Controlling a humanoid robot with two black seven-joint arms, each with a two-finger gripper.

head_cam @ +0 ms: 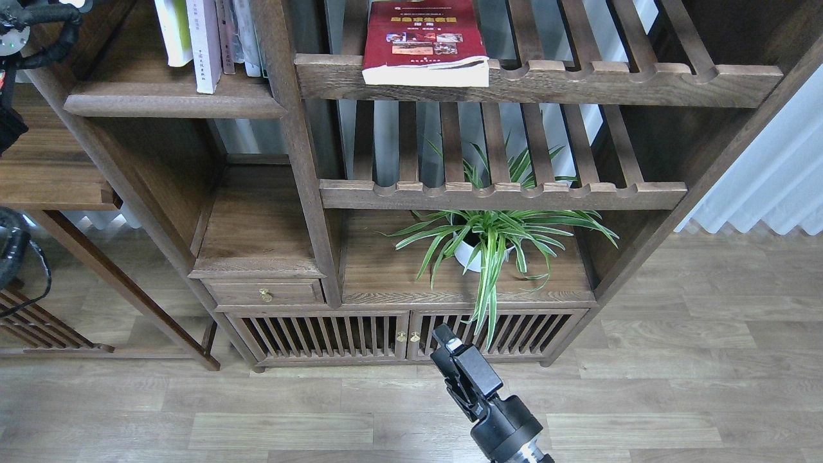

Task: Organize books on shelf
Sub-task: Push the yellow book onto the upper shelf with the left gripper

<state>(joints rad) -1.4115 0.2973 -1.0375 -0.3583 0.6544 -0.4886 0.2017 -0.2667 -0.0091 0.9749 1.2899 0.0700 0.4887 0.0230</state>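
Note:
The dark red book (421, 38) with small photos lies flat on the top slatted rack, its page edge over the front rail. The yellow-green book (172, 32) and the white-lavender book (204, 45) stand upright on the solid dark-brown shelf (173, 103) at the top left, beside a few thinner books. Black parts of my left arm (38, 22) show at the top left corner, left of the shelf; its gripper is out of view. My right gripper (443, 337) hangs low in front of the cabinet doors, empty; its fingers cannot be told apart.
A potted spider plant (488, 238) stands on the cabinet top under the lower slatted rack (501, 193). A small drawer (263, 292) sits at the lower left. A side table (45, 186) stands at the left. White curtains (771, 173) hang at the right over wooden floor.

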